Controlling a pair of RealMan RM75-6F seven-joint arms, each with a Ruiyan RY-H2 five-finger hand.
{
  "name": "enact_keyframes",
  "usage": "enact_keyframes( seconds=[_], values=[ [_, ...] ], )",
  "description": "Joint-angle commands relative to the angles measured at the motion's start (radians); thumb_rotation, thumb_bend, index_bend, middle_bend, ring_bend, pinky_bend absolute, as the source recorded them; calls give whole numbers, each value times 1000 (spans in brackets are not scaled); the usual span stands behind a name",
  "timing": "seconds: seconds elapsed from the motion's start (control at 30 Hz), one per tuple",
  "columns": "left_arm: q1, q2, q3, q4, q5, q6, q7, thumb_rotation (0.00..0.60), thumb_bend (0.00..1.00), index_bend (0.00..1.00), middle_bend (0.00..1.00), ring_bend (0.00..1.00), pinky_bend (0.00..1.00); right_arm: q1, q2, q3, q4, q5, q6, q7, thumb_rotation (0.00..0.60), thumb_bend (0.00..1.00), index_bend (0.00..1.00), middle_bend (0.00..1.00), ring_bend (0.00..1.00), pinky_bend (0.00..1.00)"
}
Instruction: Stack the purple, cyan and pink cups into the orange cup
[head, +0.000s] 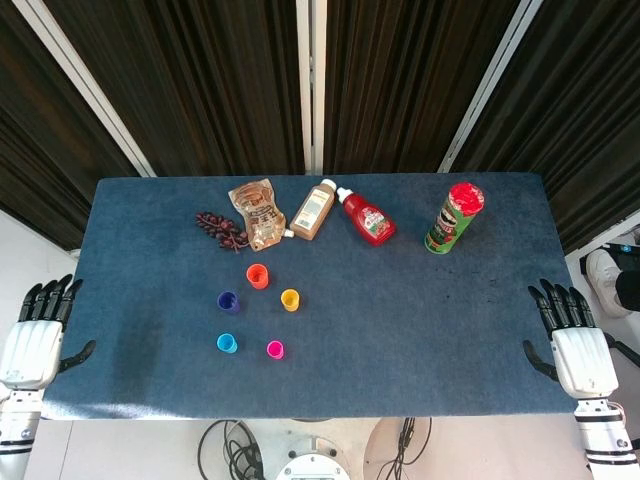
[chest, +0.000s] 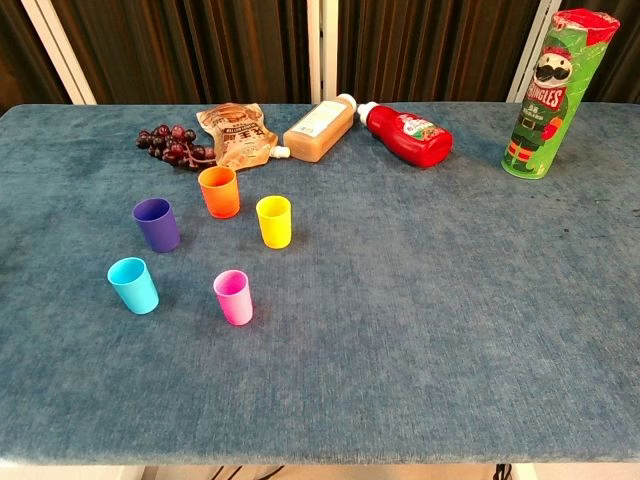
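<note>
Off both table ends (chest view hidden), left hand (head: 35, 340), right hand (head: 575, 345).

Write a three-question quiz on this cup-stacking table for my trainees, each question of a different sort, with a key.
1. True or false: the purple cup already sits inside the orange cup.
2. Which cup stands nearest the front edge of the table? A) yellow cup B) pink cup C) orange cup
3. Fill in: the Pringles can stands ____, while the ketchup bottle lies on its side.

Key: 1 false; 2 B; 3 upright.
</note>
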Motion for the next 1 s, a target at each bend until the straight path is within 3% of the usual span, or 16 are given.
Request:
enact_keyframes(
  seconds=[0.03, 0.6, 0.8, 1.0],
  values=[
    [0, -4, 1, 8, -4, -5, -7, 600, 204, 0, 0, 0, 0, 3, -3, 3, 2, 13, -12, -5, 600, 283, 0, 0, 0, 0],
    [-4, 18, 11, -30, 26, -4, -33, 600, 203, 0, 0, 0, 0, 0, 5, 3, 7, 18, -11, 15, 600, 327, 0, 0, 0, 0],
    [-66, 60, 14, -86, 53, -95, -48, 600, 204, 0, 0, 0, 0, -2, 12, -1, 10, 16, -11, 22, 600, 327, 0, 0, 0, 0],
    [-171, 71, -32, -139, 56, -202, -31, 600, 205, 2, 0, 0, 3, -5, 15, -4, 7, 8, -2, 23, 600, 364, 0, 0, 0, 0]
  ],
)
